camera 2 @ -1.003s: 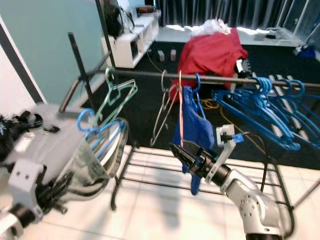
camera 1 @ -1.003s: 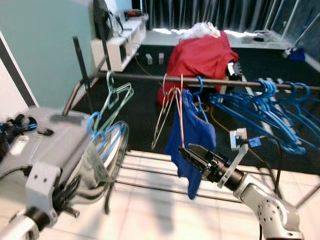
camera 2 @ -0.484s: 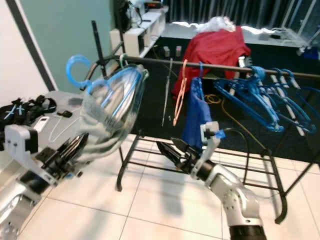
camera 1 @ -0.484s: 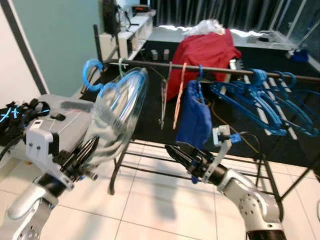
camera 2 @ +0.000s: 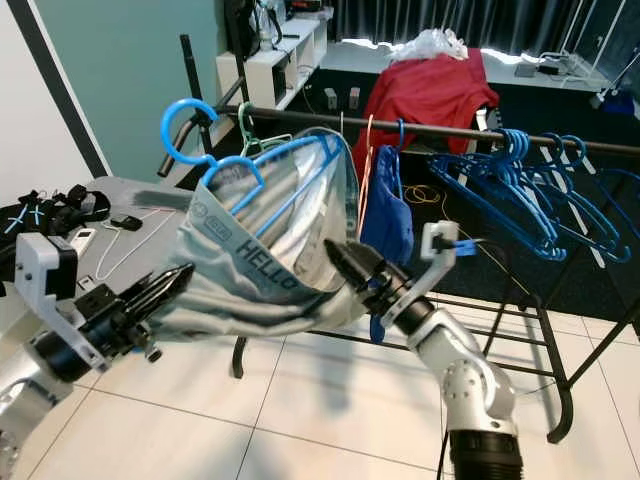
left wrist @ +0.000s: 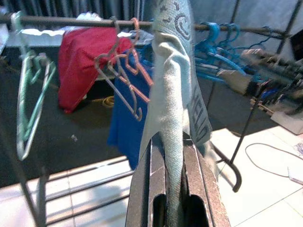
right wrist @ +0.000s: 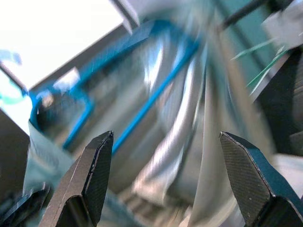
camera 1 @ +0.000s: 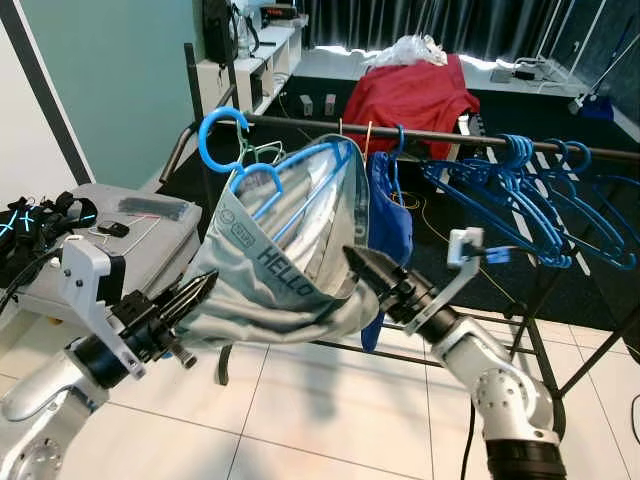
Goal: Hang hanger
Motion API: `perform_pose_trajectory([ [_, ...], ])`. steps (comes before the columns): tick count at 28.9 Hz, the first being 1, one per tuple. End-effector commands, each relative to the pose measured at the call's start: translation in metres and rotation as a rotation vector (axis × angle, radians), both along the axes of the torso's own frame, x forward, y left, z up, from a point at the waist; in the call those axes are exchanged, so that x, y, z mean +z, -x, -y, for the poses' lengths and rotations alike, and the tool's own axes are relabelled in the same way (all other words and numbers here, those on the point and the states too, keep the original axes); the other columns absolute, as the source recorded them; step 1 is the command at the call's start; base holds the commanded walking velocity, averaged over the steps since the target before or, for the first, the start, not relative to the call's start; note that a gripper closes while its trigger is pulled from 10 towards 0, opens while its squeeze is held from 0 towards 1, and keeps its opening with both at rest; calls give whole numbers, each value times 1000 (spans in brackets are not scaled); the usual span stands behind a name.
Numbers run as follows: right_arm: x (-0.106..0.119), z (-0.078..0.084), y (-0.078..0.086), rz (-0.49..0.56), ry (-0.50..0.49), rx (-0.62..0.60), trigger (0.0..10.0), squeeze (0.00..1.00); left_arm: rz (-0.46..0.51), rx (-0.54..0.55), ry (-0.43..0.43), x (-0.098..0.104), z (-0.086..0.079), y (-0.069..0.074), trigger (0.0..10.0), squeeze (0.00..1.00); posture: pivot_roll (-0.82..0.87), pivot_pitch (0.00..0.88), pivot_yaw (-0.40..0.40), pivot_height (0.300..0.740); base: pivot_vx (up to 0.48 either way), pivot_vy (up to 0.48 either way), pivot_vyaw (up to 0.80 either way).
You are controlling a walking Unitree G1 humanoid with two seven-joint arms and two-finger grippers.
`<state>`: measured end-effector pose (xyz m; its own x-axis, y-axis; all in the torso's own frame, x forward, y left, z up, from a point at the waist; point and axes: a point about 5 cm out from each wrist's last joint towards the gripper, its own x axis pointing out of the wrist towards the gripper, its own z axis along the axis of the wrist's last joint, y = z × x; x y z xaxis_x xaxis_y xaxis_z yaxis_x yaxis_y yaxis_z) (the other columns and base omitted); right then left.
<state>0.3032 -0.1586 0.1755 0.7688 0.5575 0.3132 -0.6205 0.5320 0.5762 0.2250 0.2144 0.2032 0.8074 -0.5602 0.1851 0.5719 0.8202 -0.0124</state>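
Left pincer (camera 1: 200,290) clamped on grey shirt (camera 1: 290,260) (on blue hanger (camera 1: 235,160)); right pincer (right wrist: 165,175) spread wide, empty, beside rail (camera 1: 560,150).

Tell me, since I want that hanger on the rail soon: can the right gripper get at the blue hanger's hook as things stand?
Probably not directly. The right gripper, open, sits low at the grey garment, while the blue hanger's hook stands above on the far side, with the fabric between. The left gripper clamps the garment's hem.

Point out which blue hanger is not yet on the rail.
The blue hanger carrying the grey shirt, its hook raised free left of the rail; the left gripper pinches that shirt. The other blue hangers hang.
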Motion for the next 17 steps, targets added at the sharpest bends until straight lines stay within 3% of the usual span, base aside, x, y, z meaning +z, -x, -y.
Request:
perform_pose_trajectory([
  [1, -1, 5, -1, -8, -24, -26, 10000, 0, 18, -9, -7, 6, -2, 3, 10000, 0, 34, 0, -19, 740, 0, 0, 0],
  [4, -4, 19, -3, -21, -14, -95, 10000, 0, 42, -56, 15, 17, 6, 6, 10000, 0, 36, 0, -19, 740, 0, 0, 0],
  [7, -4, 23, -5, -21, -10, -118, 10000, 0, 46, -97, 22, 20, 12, 8, 10000, 0, 36, 0, -20, 740, 0, 0, 0],
  [8, -4, 23, -5, -21, -10, -118, 10000, 0, 46, -97, 22, 20, 12, 8, 10000, 0, 36, 0, -20, 740, 0, 0, 0],
  [9, -3, 23, -7, -13, 8, -128, 10000, 0, 38, -178, 21, 22, 25, 12, 10000, 0, 34, 0, -18, 740, 0, 0, 0],
  [17, -2, 21, -8, -1, 38, -127, 10000, 0, 26, -253, 10, 24, 33, 17, 10000, 0, 34, 0, -16, 740, 0, 0, 0],
])
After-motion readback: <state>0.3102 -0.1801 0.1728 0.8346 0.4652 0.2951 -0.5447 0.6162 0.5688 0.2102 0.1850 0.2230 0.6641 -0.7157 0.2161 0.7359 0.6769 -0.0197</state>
